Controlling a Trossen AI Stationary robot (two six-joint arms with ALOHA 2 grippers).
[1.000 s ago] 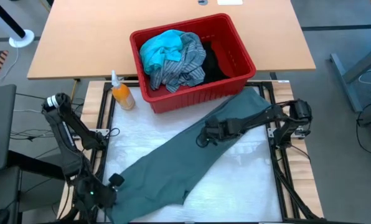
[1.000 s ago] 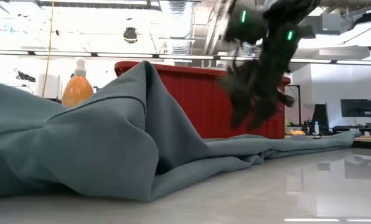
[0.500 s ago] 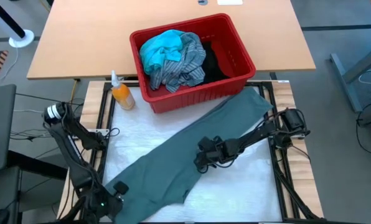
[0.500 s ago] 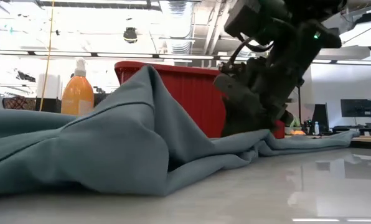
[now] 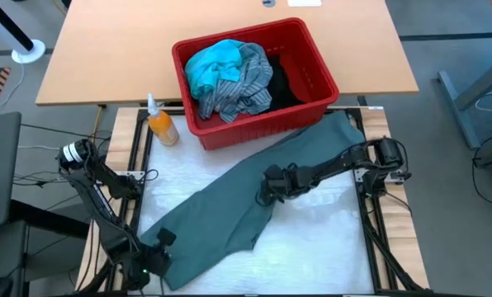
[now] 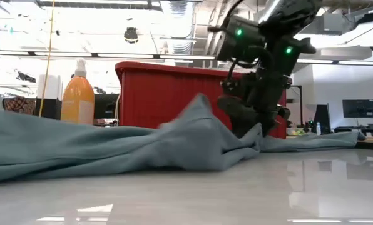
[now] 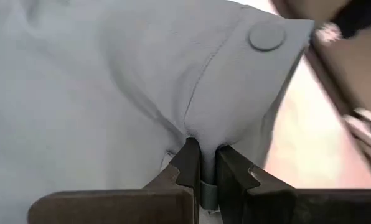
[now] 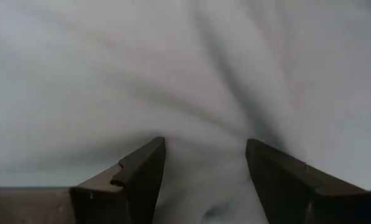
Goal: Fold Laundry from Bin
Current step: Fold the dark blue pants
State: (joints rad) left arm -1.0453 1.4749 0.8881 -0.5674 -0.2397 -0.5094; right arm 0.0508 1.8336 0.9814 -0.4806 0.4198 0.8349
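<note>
Across the middle of the high view, a long grey-green soft cloth garment [image 5: 254, 194] lies diagonally on the white table top [image 5: 312, 247], running from the lower left up toward the right. Above it, at upper centre, stands the red slotted plastic bin [image 5: 312, 62], holding a bright turquoise garment [image 5: 211, 64], a blue-grey striped shirt [image 5: 242, 82] and a black one [image 5: 283, 81]. An orange spray bottle [image 5: 161, 124] stands just left of the bin. The left gripper [image 5: 159, 245] sits at the cloth's lower-left end; the right gripper [image 5: 272, 183] rests mid-garment, near centre frame.

At table height, the low view shows the cloth [image 6: 111, 147] sagging in low ridges across the frame, with one peak near the right gripper [image 6: 246, 119] at right of centre, before the bin [image 6: 168, 94].

Close up, the left wrist view has the left gripper [image 7: 201, 168] clamped together on a thin fold of the cloth [image 7: 111, 81], at bottom centre; a round button [image 7: 266, 36] shows at upper right, by a stitched band.

Lastly, the right wrist view shows the right gripper [image 8: 204, 171] with fingers [image 8: 139, 174] standing apart at the bottom of the frame, cloth [image 8: 192, 68] creased between and beyond them, not pinched.

The fabric looks light, limp and easily dragged, so it would likely bunch if pushed. Seams, the buttoned band and corners seem the surest places to pinch.
</note>
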